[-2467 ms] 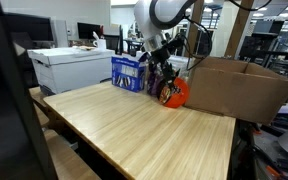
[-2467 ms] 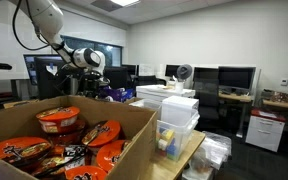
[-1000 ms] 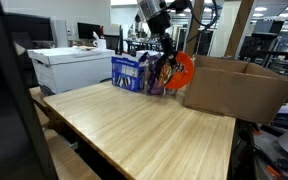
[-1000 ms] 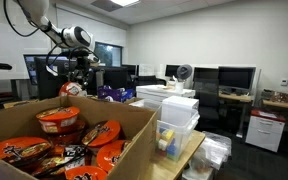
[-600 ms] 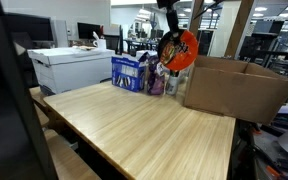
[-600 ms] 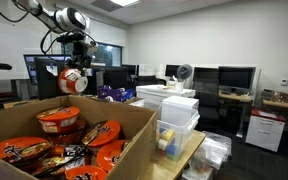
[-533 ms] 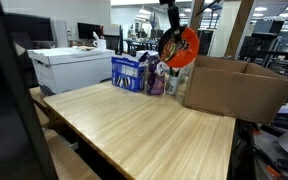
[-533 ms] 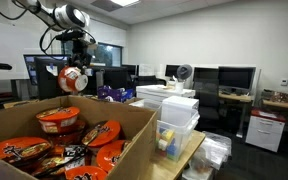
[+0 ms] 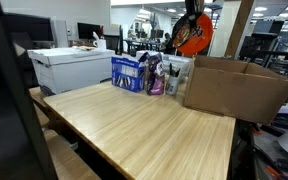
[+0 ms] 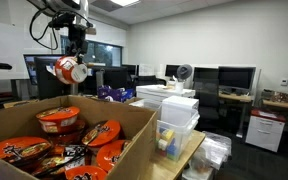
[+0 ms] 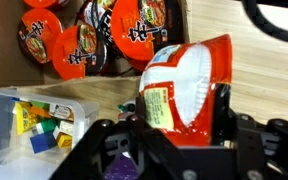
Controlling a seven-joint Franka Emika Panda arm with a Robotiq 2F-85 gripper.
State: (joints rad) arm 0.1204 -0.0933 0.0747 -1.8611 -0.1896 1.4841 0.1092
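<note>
One orange noodle cup [image 11: 179,95] is gripped by the jaws. The wrist view shows this grip, and more cups [image 11: 94,40] below. In an exterior view it hangs high near the cardboard box [image 10: 134,125], lying sideways, with its axis about level.

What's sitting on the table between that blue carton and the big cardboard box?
In an exterior view, a purple packet and a clear container stand between the blue carton and the cardboard box; labels too small to read.
</note>
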